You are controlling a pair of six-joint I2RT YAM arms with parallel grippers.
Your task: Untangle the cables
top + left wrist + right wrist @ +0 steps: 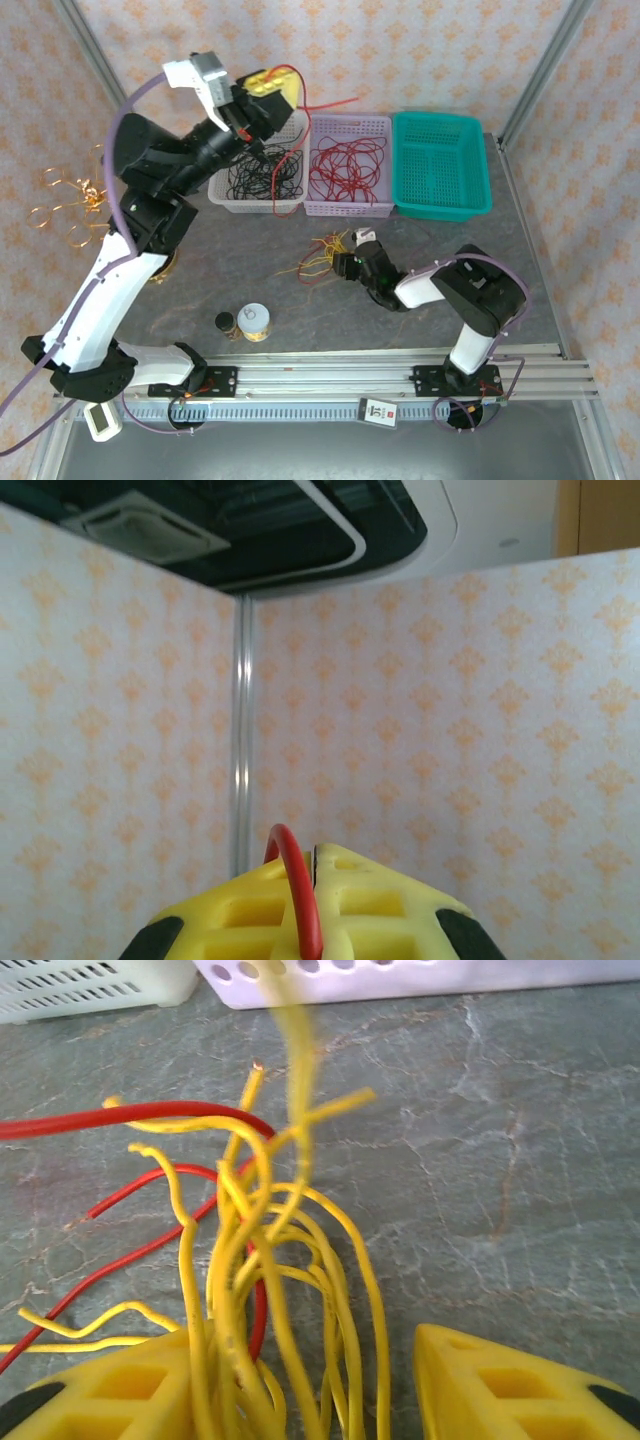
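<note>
The loose bundle of thin yellow and red wires [270,1250] is laid on the grey marbled tabletop [430,243], straddled by the spread right hand [310,1352]. One thin red wire [302,892] is pinched by the raised left hand [312,865]. Several strands could be clamped together and knotted tighter. Three perforated plastic baskets are counted: white [255,208], lilac [350,211], teal [445,213].

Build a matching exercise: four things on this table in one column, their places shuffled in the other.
1. black cable heap
2. red cable heap
3. yellow cables
4. teal basket

A. between the fingers of the right gripper, on the table
B. right end of the basket row
C. in the lilac basket
D. in the white basket

Pairs: 1-D, 2-C, 3-A, 4-B.
</note>
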